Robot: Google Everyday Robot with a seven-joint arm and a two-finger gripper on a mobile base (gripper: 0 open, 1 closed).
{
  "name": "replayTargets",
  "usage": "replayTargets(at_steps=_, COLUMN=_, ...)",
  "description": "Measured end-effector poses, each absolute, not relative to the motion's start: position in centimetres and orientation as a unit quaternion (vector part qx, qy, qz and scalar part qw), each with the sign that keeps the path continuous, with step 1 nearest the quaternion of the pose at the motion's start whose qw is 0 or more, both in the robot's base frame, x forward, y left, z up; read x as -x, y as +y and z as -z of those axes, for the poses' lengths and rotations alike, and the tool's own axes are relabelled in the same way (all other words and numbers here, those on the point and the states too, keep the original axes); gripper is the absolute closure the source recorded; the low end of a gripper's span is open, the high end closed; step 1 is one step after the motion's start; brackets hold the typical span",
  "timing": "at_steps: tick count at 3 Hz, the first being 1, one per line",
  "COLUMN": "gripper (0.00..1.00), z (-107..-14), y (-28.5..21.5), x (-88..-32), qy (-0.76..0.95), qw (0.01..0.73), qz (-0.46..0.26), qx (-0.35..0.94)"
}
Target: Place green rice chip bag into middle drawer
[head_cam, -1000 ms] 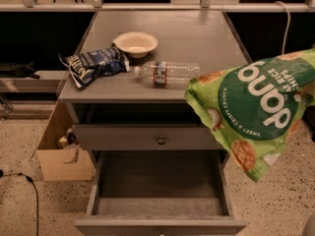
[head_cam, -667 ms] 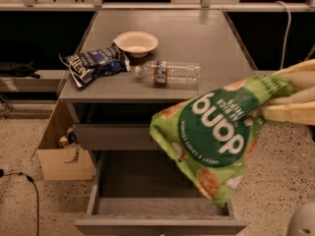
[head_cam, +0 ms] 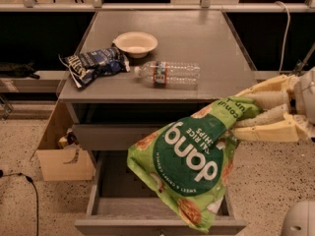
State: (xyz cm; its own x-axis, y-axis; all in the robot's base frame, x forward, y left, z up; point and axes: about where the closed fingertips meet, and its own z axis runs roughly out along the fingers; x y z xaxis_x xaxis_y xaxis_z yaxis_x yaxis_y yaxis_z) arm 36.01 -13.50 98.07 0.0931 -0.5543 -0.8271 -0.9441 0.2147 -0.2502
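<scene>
The green rice chip bag [head_cam: 192,167] hangs upside down in front of the cabinet, above the pulled-out middle drawer [head_cam: 106,209]. My gripper [head_cam: 242,115] comes in from the right with cream fingers [head_cam: 266,131] shut on the bag's upper right corner. The bag covers most of the drawer's inside; only the left part of its floor and its left wall show. The drawer above it [head_cam: 103,135] is closed and partly hidden by the bag.
On the grey cabinet top [head_cam: 197,33] lie a dark blue and white chip bag [head_cam: 93,65], a cream bowl [head_cam: 135,43] and a clear plastic bottle [head_cam: 170,74] on its side. A cardboard box [head_cam: 61,156] stands on the floor at the left. A cable [head_cam: 29,191] lies on the floor.
The gripper has carried the green bag from the right edge leftward and down, so that it now hangs lower over the open drawer.
</scene>
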Motion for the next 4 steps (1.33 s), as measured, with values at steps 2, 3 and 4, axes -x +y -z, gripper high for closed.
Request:
replayTargets(at_steps=2, gripper=1.0, z=-94.7, y=-5.5, x=-36.4, qy=0.615, qw=0.406, qz=-0.269, qx=0.62)
replayTargets(at_steps=3, gripper=1.0, z=-92.4, y=-4.4, x=-36.1, qy=0.622, qw=0.381, qz=-0.271, qx=0.628)
replayTargets(at_steps=4, gripper=1.0, z=-90.0, y=-2.7, x=-35.5, qy=0.625, qw=0.353, qz=-0.279, qx=0.638)
